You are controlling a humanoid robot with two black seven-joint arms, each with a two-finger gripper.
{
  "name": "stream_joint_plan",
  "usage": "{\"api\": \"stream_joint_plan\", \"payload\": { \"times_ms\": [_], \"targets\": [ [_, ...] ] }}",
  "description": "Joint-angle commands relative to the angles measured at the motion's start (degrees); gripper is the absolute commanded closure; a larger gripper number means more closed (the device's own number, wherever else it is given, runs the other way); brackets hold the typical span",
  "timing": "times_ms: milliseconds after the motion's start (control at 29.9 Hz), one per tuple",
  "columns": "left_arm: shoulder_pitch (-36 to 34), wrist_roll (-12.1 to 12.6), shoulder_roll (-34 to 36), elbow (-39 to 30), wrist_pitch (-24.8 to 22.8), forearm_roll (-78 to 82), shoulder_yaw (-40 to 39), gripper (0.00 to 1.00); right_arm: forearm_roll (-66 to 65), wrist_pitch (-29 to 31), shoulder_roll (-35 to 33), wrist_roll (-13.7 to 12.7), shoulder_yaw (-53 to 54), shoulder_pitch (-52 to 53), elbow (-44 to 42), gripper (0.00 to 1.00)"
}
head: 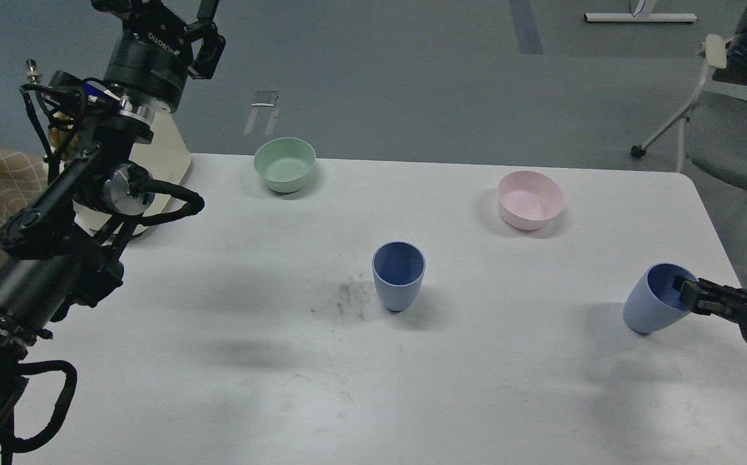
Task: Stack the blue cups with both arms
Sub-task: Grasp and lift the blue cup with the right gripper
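Note:
One blue cup point(398, 276) stands upright in the middle of the white table point(231, 361). The second blue cup point(645, 309) is at the right. It stands upright on the table. My right gripper point(683, 287) comes in from the right edge and grips this cup's right rim, with one finger inside the cup. My left gripper point(166, 10) is raised high at the top left, beyond the table's far edge. Its fingers are spread and partly cut off by the frame, and it holds nothing.
A mint-green bowl point(285, 164) sits at the back left of the table and a pink bowl point(531, 199) at the back right. A dark smudge point(345, 298) marks the table left of the middle cup. A chair point(728, 123) stands off the far right corner.

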Motion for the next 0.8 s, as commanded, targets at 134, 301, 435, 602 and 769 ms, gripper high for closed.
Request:
{"api": "stream_joint_plan", "payload": {
  "times_ms": [134, 301, 435, 602, 769],
  "targets": [
    [0.03, 0.09, -0.19, 0.01, 0.28, 0.49, 0.15, 0.03, -0.99, 0.00, -0.10, 0.00, -0.22, 0.07, -0.10, 0.96],
    [-0.05, 0.17, -0.10, 0.10, 0.37, 0.58, 0.42, 0.03, -1.70, 0.00, 0.08, 0.27, -0.13, 0.42, -1.15, 1.00],
    [0.03, 0.17, -0.10, 0.10, 0.46, 0.58, 0.50, 0.03, -1.62, 0.00, 0.08, 0.44, 0.04, 0.51, -1.07, 1.00],
    [-0.14, 0.17, 0.16, 0.10, 0.46, 0.58, 0.50, 0.03, -1.26, 0.00, 0.69, 1.05, 4.50, 3.83, -0.10, 1.00],
    [-0.14, 0.35, 0.08, 0.01, 0.37, 0.58, 0.42, 0.03, 1.45, 0.00, 2.53, 1.15, 7.78, 14.62, 0.17, 1.00]
  ]
}}
